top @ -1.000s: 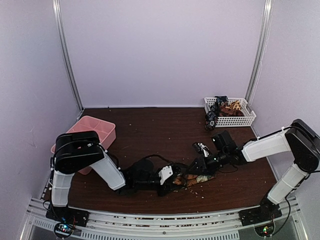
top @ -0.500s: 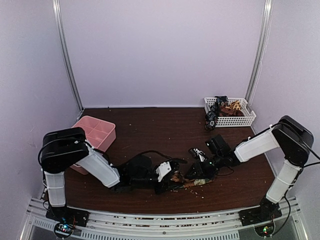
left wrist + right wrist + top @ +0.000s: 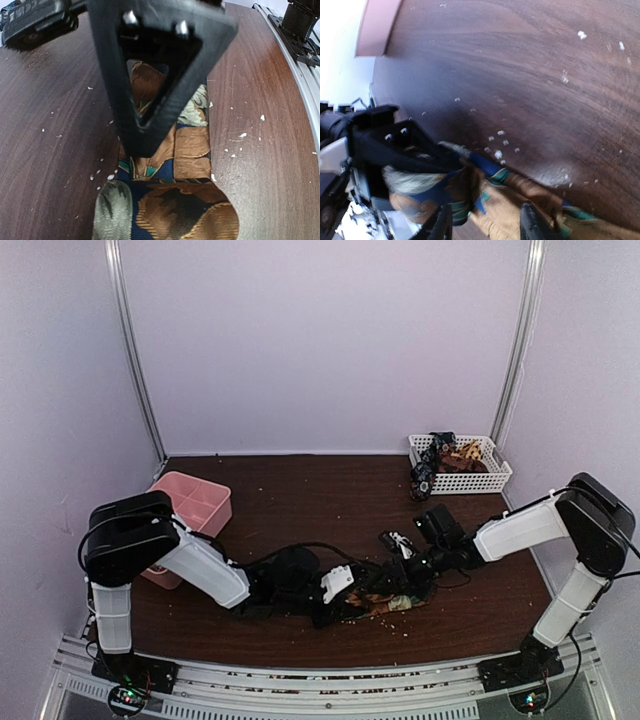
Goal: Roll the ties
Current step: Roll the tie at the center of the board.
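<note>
Grip of the left end effector [image 3: 352,598] on the tie [image 3: 185,150] unclear, the spread-open right end effector [image 3: 485,222] should pinch close, keeping turns tight.

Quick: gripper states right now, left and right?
The left gripper is closed on the tie.
The right gripper is open, fingers astride the same tie.
</note>
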Robot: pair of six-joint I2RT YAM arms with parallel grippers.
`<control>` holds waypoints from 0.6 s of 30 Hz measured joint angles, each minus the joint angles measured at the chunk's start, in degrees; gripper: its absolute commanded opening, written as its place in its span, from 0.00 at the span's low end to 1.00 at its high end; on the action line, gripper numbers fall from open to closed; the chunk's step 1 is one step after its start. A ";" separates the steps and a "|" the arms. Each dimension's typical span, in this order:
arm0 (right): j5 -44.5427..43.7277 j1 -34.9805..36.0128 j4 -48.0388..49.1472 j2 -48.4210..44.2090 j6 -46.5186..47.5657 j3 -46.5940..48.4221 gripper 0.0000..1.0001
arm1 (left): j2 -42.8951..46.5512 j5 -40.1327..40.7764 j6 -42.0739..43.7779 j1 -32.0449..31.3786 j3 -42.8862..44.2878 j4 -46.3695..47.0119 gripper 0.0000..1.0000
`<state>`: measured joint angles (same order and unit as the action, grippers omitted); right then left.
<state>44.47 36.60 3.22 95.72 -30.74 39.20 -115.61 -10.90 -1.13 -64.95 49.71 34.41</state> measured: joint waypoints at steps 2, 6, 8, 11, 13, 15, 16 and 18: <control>-0.13 0.17 -0.96 -2.25 -1.40 -0.22 0.56 | -0.04 -0.07 0.31 0.00 0.76 -1.36 0.34; -0.15 1.49 -1.42 -6.51 -4.15 -0.22 0.57 | -0.26 -0.26 0.70 0.00 2.05 -3.15 0.35; 0.09 2.51 -1.25 -7.69 -5.31 -0.17 0.55 | -0.37 -0.28 0.81 0.00 2.40 -3.63 0.35; 0.26 3.93 -1.14 -7.41 -6.71 -0.13 0.54 | -0.37 -0.37 0.83 0.00 2.58 -4.00 0.35; 0.33 4.83 -1.01 -6.54 -7.26 -0.13 0.54 | -0.37 -0.44 0.83 0.00 2.58 -4.02 0.35; 0.37 5.62 -0.83 -5.22 -7.87 -0.13 0.52 | -0.37 -0.46 0.83 0.00 2.58 -4.02 0.35; 0.37 5.92 -0.68 -4.46 -8.13 -0.13 0.51 | -0.37 -0.46 0.83 0.00 2.58 -4.02 0.35; 0.52 6.21 -0.11 -2.91 -8.57 -0.13 0.49 | -0.39 -0.46 0.94 0.00 2.58 -4.09 0.35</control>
<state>44.99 42.81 3.11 92.82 -39.31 39.07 -116.01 -11.35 -0.19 -64.95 52.29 30.33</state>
